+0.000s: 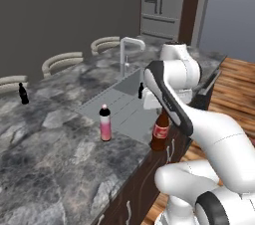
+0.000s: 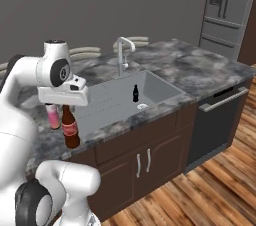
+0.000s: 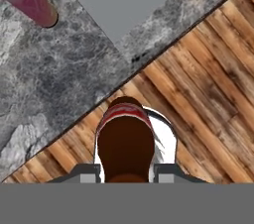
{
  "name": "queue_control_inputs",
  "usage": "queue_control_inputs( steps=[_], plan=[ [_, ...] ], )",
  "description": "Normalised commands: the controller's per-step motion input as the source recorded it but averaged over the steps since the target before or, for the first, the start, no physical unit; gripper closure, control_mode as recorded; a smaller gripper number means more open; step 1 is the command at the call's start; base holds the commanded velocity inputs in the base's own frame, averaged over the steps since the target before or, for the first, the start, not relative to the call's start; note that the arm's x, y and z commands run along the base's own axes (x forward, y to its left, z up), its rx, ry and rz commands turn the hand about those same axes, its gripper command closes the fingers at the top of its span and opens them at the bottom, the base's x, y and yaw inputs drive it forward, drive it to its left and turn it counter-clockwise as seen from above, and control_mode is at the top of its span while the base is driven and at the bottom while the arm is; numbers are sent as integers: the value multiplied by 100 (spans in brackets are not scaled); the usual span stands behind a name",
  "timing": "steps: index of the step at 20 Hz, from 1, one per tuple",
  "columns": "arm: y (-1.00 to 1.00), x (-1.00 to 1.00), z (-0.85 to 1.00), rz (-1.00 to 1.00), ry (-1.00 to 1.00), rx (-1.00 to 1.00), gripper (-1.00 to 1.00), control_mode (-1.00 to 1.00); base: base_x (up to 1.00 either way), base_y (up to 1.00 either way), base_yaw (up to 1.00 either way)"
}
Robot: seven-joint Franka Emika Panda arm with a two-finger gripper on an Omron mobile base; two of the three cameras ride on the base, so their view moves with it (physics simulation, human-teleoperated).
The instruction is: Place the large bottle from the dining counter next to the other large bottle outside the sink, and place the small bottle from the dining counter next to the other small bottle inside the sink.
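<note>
Marbled counter (image 1: 45, 169), sink (image 2: 160, 90), pink bottle (image 1: 105, 123) near cola bottle (image 1: 160, 132) (upright, just off edge), end effector (image 3: 126, 168) clamping it

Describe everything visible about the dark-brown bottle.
The dark-brown bottle is tall, cola-style, with a red label with white marks and glossy, plastic-looking sides. It hangs upright just off the marbled counter's front edge, near the sink's corner, right of the pink bottle. The gripper is shut on its neck from above.

I can't read any text here. The dark-brown bottle (image 1: 160, 134) wears a red label with white markings too blurred to make out, and the pale pink bottle (image 1: 105, 123) shows no lettering.
</note>
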Motion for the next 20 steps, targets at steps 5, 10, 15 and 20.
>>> queue_control_inputs(
  steps=[5,10,15,20],
  plan=[
    [15,25,-14,37,-6,0,100,-100,0,0,0],
    [43,26,-19,28,-9,0,100,-100,0,0,0],
    [50,36,-22,11,0,0,100,-100,0,0,0],
    [24,36,-7,2,1,0,100,-100,0,0,0]
  ],
)
